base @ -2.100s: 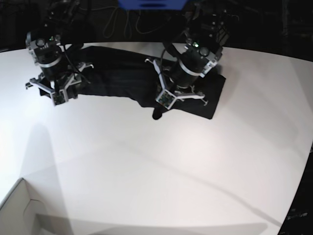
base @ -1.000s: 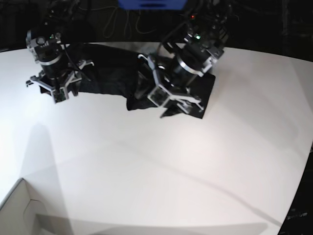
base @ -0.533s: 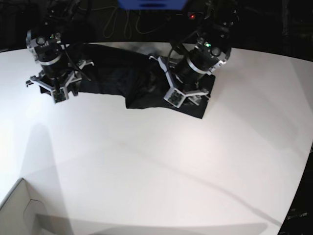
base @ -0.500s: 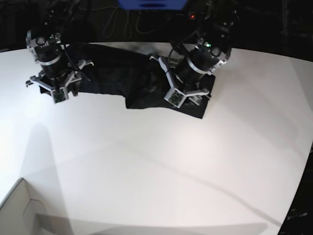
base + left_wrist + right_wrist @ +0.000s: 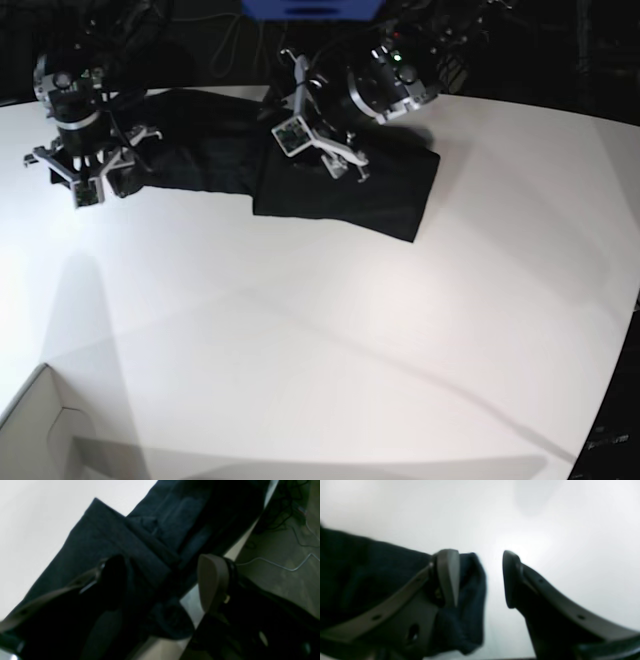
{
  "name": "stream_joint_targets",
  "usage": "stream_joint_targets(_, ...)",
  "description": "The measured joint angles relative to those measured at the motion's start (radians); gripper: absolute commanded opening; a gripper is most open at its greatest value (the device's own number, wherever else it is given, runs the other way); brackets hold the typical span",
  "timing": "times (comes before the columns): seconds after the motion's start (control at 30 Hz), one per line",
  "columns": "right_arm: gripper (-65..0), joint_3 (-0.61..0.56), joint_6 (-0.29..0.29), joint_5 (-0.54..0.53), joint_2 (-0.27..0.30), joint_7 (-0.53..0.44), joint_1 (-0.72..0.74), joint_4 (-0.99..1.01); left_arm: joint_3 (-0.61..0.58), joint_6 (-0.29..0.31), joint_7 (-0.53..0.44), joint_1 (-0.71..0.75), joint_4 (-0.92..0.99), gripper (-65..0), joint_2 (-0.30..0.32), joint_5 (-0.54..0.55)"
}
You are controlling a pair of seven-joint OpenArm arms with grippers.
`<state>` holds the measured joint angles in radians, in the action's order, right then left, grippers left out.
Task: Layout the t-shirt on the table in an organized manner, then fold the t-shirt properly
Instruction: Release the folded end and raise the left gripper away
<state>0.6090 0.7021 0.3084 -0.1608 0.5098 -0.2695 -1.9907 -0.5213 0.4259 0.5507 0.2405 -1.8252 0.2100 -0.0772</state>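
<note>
The black t-shirt (image 5: pixel 340 195) lies in a long band along the far side of the white table (image 5: pixel 350 350), its right part folded into a flat block. My left gripper (image 5: pixel 318 148) hovers over the shirt's far middle, tilted toward the far edge. In the left wrist view this gripper (image 5: pixel 162 580) is open, with folded cloth (image 5: pixel 120 542) beneath it and nothing clamped. My right gripper (image 5: pixel 85 182) is over the shirt's left end. In the right wrist view it (image 5: pixel 480 578) stands open, and a sleeve end (image 5: pixel 470 592) lies beside its left finger (image 5: pixel 447 577) on the table (image 5: pixel 557 530).
A white box corner (image 5: pixel 40 430) sits at the near left. Beyond the table's far edge are a blue object (image 5: pixel 310 8) and cables on the floor (image 5: pixel 287 555). The table edge curves away at the right (image 5: pixel 625 330).
My left arm lifted off the shirt's right part and swung back and left toward the far edge, leaving that part lying flat. The right arm shifted slightly left.
</note>
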Motion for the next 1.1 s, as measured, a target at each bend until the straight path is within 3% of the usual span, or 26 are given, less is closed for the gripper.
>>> stream_joint_targets(0.1, -31.5, 0.038, 0.000, 0.002, -0.003, 0.003, 0.007, 0.002, 0.000, 0.000, -0.012, -0.001, -0.066, -20.6, -0.002, 0.002)
stream_joint_targets(0.2, -28.6, 0.061, 0.000, 0.002, 0.000, 0.081, 0.022, 0.003, 0.016, 0.008, -0.008, -0.003, -0.095, -20.6, -0.005, 0.008)
stream_joint_targets(0.33, -26.4, 0.063, 0.000, 0.001, 0.000, 0.198, 0.042, 0.022, 0.151, 0.004, -0.006, 0.000, -0.092, -20.6, -0.011, 0.004)
stream_joint_targets(0.83, -26.2, 0.058, 0.000, -0.002, -0.001, 0.204, 0.069, 0.215, 0.613, 0.004, -0.013, 0.080, -0.082, -20.5, -0.019, 0.009)
stream_joint_targets(1.1, -27.2, 0.056, -0.003, -0.018, 0.003, 0.177, 0.082, 0.249, 0.827, 0.004, -0.008, 0.130, -0.078, -20.5, -0.011, 0.227)
